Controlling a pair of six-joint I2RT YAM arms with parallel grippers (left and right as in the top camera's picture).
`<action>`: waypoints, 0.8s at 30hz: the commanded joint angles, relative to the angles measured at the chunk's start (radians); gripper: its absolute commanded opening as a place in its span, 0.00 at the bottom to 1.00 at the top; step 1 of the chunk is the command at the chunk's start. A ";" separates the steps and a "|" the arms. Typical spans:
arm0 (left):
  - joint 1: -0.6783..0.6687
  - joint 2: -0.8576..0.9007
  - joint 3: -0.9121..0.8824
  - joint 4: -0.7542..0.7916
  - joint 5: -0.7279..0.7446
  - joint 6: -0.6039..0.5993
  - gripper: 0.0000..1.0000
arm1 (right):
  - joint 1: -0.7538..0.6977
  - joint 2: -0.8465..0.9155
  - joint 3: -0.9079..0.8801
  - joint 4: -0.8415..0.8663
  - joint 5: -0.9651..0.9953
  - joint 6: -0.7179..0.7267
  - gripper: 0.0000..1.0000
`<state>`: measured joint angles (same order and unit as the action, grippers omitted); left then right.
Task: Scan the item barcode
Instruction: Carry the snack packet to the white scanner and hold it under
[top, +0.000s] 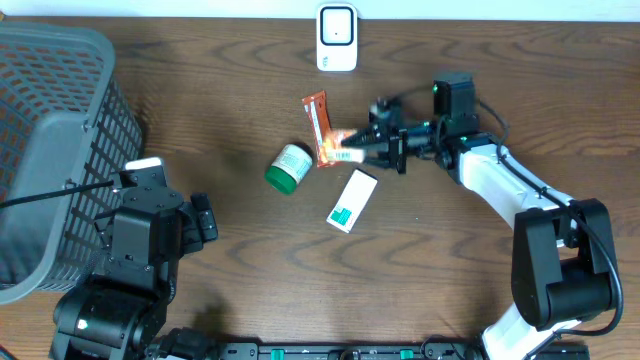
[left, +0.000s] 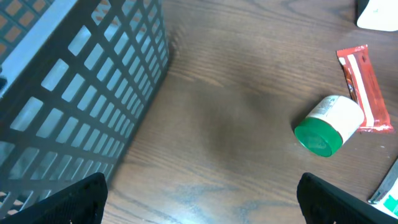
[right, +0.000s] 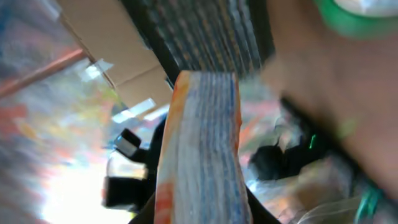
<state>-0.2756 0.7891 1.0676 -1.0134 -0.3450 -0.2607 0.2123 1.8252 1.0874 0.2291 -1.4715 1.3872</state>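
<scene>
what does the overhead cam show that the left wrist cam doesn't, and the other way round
Only overhead: the right gripper, shut on a small orange item, plus the white boxy scanner in full.
Only left wrist: the holes of the grey plastic mesh basket close up.
Both: that basket, the left gripper spread wide, the white bottle with a green cap and the long red-orange sachet.
</scene>
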 joint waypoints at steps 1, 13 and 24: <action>0.005 -0.004 0.010 0.000 -0.006 0.013 0.98 | -0.005 0.001 0.014 0.223 0.062 -0.083 0.21; 0.005 -0.004 0.010 0.000 -0.006 0.013 0.98 | -0.015 0.001 0.014 0.381 0.369 -0.570 0.28; 0.005 -0.004 0.010 0.000 -0.006 0.013 0.98 | -0.007 0.001 0.024 0.149 0.675 -0.798 0.15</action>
<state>-0.2756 0.7891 1.0676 -1.0134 -0.3454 -0.2607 0.2043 1.8263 1.0966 0.3828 -0.8589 0.6655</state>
